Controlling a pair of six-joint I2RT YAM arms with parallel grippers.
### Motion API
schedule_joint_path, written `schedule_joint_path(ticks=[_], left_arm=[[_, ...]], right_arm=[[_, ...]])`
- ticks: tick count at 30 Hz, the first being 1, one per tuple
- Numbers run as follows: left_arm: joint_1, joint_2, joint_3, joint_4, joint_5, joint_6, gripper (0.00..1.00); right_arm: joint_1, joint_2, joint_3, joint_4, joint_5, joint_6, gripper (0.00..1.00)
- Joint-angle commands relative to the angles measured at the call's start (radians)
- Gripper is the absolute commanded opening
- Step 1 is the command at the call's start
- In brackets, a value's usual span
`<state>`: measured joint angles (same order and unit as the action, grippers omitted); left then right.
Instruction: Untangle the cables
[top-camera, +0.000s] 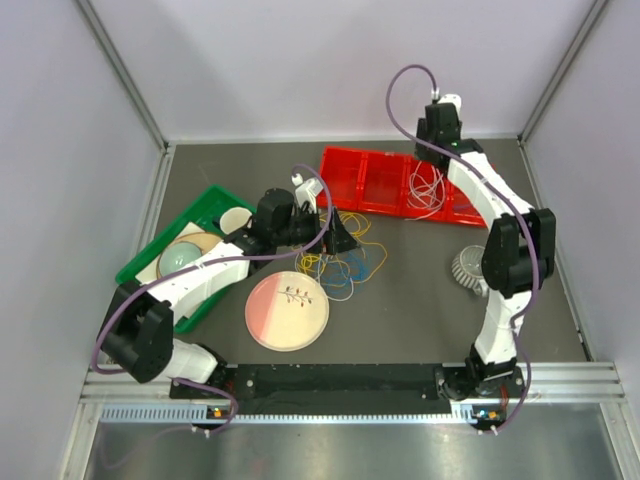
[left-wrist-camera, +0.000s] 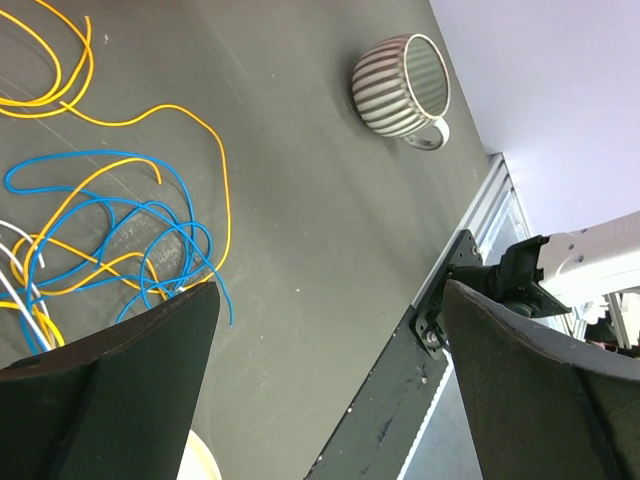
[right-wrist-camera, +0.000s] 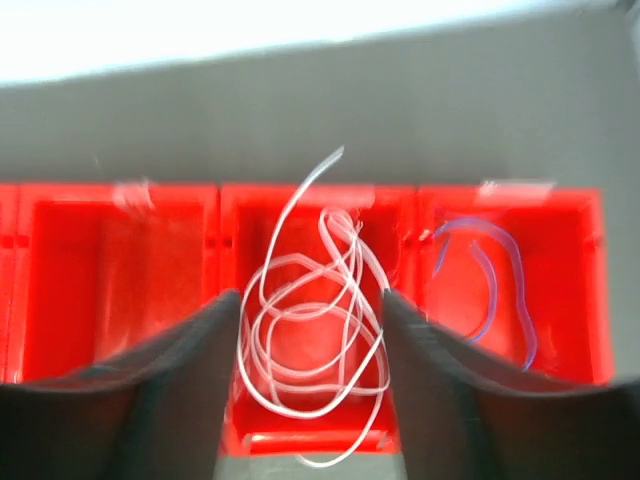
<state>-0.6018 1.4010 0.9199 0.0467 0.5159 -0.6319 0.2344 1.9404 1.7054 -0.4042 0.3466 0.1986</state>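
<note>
One dark bench (top-camera: 420, 290) carries everything, and two arms rise from its near edge: the left arm (top-camera: 200, 275) reaches towards the middle, while the right arm (top-camera: 500, 230) bends over the far right. The left pincer (left-wrist-camera: 325, 295) stands spread wide with nothing between its fingers, hanging well above the bench beside the loose wires. The right pincer (right-wrist-camera: 310, 300) is also parted and grips nothing that shows. It is poised above the red tray (top-camera: 380, 180). There are two trays. The red one lies at the far side and has four compartments in a row. The green tray (top-camera: 205, 205) sits at the left, partly under the left arm, and holds a pale bowl (top-camera: 182, 262) and at least one more round dish. One pink plate (top-camera: 287, 312) lies on the bench near the front, just beside the tangle. One ribbed grey mug (left-wrist-camera: 400, 85) stands upright at the right, well apart from the wires. The cables come in three colours. A tangle (top-camera: 345, 262) in the middle of the bench mixes yellow strands (left-wrist-camera: 215, 150), blue strands (left-wrist-camera: 90, 153) and a few white strands (left-wrist-camera: 15, 290), looped over one another too closely to count. One white cable (right-wrist-camera: 340, 245) lies coiled in the red tray's third compartment from the left, directly below the right pincer. One blue-purple cable (right-wrist-camera: 518, 280) curls alone in the end compartment to its right.
</note>
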Motion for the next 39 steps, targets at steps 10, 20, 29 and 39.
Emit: schedule_joint_path(ticks=[10, 20, 29, 39], left_arm=[[0.005, -0.025, -0.015, 0.044, 0.019, -0.012, 0.98], [0.004, -0.005, -0.004, 0.044, 0.024, -0.014, 0.97], [0.004, -0.008, -0.01, 0.047, 0.024, -0.018, 0.97], [0.002, -0.03, -0.026, 0.059, 0.024, -0.031, 0.97]], right_arm=[[-0.043, 0.117, 0.094, -0.008, 0.035, -0.036, 0.51], [-0.043, 0.184, 0.132, -0.022, 0.012, -0.022, 0.0], [-0.044, 0.249, 0.122, -0.022, -0.052, 0.015, 0.0], [-0.044, 0.249, 0.114, -0.039, -0.061, 0.015, 0.11]])
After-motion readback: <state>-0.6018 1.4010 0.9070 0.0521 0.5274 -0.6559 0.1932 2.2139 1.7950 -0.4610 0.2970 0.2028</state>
